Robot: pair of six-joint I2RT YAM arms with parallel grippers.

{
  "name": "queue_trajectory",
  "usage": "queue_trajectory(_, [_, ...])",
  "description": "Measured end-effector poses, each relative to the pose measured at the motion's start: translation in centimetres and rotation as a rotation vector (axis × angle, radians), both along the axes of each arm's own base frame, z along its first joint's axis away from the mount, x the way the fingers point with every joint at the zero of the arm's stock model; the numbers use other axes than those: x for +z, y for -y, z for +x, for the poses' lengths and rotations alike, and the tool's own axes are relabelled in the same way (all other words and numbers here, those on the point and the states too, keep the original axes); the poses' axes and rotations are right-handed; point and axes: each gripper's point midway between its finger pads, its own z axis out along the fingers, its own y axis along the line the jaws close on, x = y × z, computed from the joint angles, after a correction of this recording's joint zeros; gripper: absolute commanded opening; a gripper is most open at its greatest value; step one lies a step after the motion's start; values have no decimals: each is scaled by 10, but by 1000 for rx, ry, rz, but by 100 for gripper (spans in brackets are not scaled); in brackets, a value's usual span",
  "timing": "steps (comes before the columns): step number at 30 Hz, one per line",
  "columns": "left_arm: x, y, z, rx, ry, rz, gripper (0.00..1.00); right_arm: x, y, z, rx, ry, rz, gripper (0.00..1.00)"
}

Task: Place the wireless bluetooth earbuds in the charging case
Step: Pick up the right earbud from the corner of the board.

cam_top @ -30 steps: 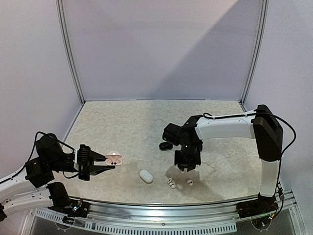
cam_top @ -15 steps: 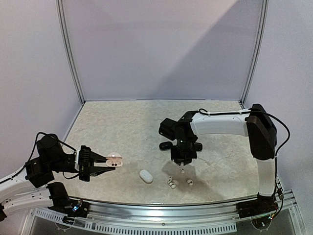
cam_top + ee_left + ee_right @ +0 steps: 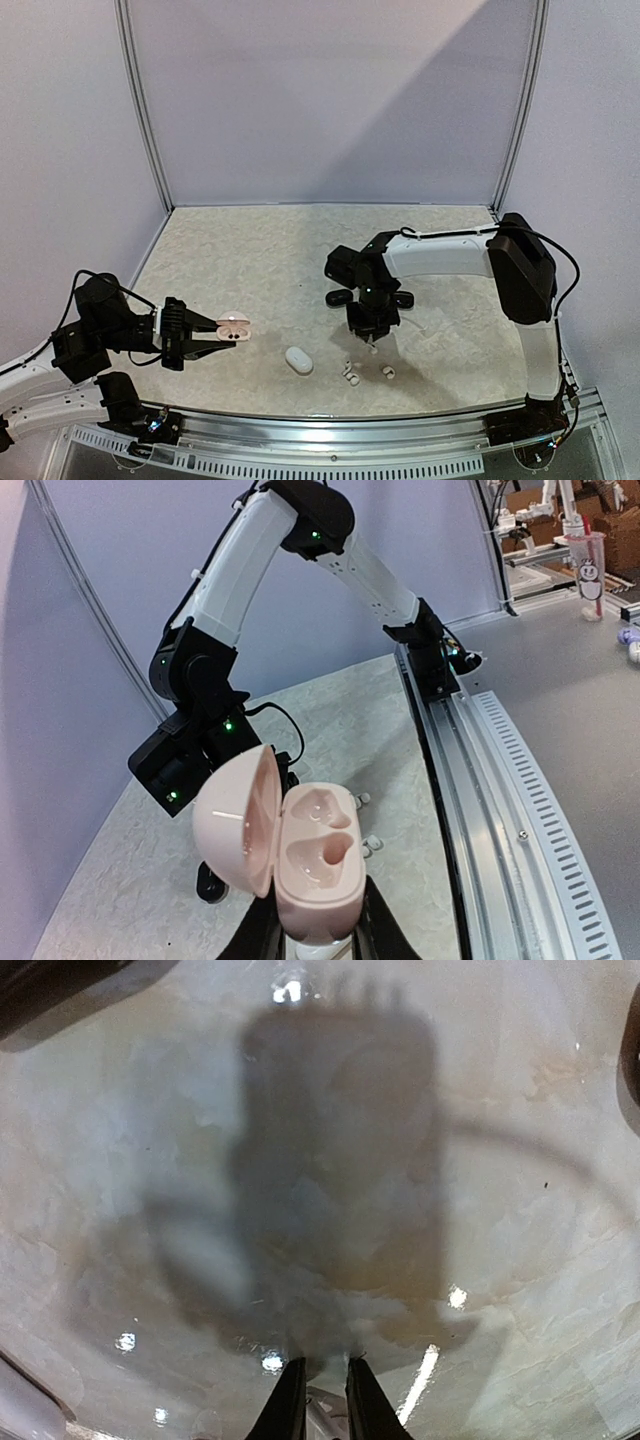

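Note:
My left gripper (image 3: 220, 336) is shut on a pink charging case (image 3: 318, 865) and holds it above the table's left front. The case's lid (image 3: 238, 820) is open and both wells are empty. My right gripper (image 3: 372, 338) points straight down above the table's middle front. Its narrow jaws (image 3: 324, 1385) are closing on a small pale thing, apparently a white earbud (image 3: 326, 1412). Three more white earbuds (image 3: 350, 373) (image 3: 387, 372) lie loose on the table just in front of that gripper; they also show in the left wrist view (image 3: 371, 844).
A closed white case (image 3: 298, 360) lies between the two grippers near the front. Two black cases (image 3: 338, 297) (image 3: 405, 297) lie behind the right gripper. A metal rail (image 3: 330, 425) runs along the front edge, and walls enclose the table.
The right gripper has moved left and away from the front edge, and it has come down to the table. The left gripper and pink case have stayed still.

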Motion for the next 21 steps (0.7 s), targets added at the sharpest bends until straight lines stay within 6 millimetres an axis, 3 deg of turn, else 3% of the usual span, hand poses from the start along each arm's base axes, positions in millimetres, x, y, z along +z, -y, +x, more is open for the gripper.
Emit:
queue_trajectory(6, [0,0,0,2,1,0,0,0,-3,-4,30,-23,17,7])
queue_trajectory(21, [-1,0,0,1,1,3,0,-1,-18,-25,111,-41,39,6])
